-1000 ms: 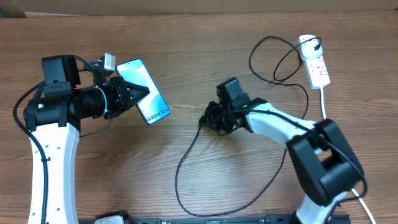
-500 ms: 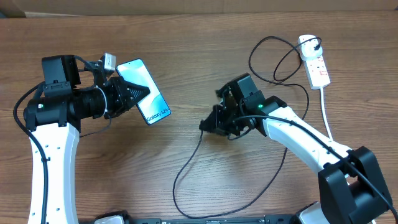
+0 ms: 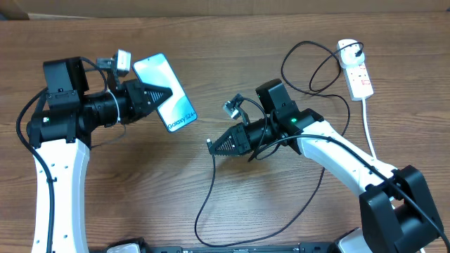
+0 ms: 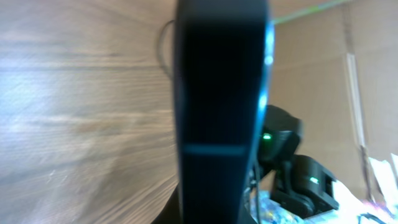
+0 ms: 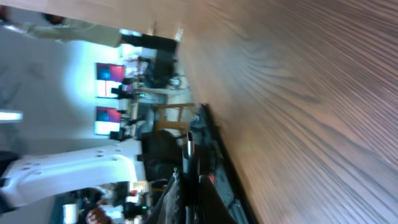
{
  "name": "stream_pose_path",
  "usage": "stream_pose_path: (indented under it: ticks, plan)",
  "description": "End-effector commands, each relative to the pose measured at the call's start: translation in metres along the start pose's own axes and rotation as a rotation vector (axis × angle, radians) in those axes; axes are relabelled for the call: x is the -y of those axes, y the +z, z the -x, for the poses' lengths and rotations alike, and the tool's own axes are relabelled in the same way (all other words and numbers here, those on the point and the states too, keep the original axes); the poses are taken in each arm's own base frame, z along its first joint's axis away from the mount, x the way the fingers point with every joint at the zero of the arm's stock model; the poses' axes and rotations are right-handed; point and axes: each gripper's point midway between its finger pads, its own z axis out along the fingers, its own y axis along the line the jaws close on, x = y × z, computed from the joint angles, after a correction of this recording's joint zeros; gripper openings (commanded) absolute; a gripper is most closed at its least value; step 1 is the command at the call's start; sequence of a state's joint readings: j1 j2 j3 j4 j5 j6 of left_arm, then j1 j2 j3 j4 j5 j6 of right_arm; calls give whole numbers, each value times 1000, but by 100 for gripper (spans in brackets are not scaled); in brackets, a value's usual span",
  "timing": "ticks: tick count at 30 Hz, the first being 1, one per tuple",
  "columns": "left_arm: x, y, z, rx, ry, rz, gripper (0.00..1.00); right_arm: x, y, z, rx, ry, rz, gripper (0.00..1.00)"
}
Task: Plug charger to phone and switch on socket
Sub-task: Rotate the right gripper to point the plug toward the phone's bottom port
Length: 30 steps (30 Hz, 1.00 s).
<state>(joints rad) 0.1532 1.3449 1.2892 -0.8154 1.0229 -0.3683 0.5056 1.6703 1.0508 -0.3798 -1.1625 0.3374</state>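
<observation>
We see the left gripper clamped tight on the phone. Its dark fingers lie across the middle of the lit screen, and both ends of the phone stick out past them. The end bearing the "Galaxy S24+" text juts beyond the fingertips, toward the other arm. In the left wrist view the phone fills the frame edge-on between the fingers as a dark slab.

The right gripper is pinched closed on the plug end of the charger. In the right wrist view we see the small tip poking out just past its fingertips. That tip points toward the phone and stands apart from it, with bare table between the two.

From the right gripper the black cable drops toward the near edge of the table. It then sweeps round behind the gripper and loops up to the socket. The socket lies well behind the gripper, beyond its arm, near the far corner. A thick white cord trails from its near end. We cannot tell how the socket's switch stands.
</observation>
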Motion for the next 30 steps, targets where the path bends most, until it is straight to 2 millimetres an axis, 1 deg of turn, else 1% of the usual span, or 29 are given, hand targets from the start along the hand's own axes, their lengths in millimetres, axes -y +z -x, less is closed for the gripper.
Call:
stream_pose_path:
  ticks: [1,2,4,6,8,10,12,14,21,24,27,30]
  plan:
    - [31,-6,5,-12,11,-134,4,-28,-2,-5,-48,9,144,4]
    - [33,-6,8,-6,5,-139,4,-35,-3,-5,-58,-5,179,4]
    - [42,-8,11,-10,16,-190,4,-45,-5,-4,-73,-8,224,4]
    - [59,-11,12,-35,39,-286,4,-49,-5,-1,-76,0,240,4]
    - [70,-13,14,-62,40,-356,4,-52,-6,0,-81,2,252,4]
    - [75,-13,19,-84,12,-393,4,-58,-8,-1,-93,-10,278,4]
    - [72,-12,24,-87,-26,-393,4,-66,-10,-1,-111,-27,311,4]
    - [65,-9,28,-95,-74,-390,4,-72,-12,0,-125,-28,331,4]
    - [50,0,24,-216,-165,-482,4,-87,-16,12,-116,-54,342,4]
    - [43,4,24,-240,-200,-494,4,-96,-19,14,-126,-77,355,4]
    - [38,8,25,-247,-219,-493,4,-101,-20,16,-128,-81,357,4]
    - [39,9,24,-252,-219,-494,4,-101,-20,18,-114,-75,351,4]
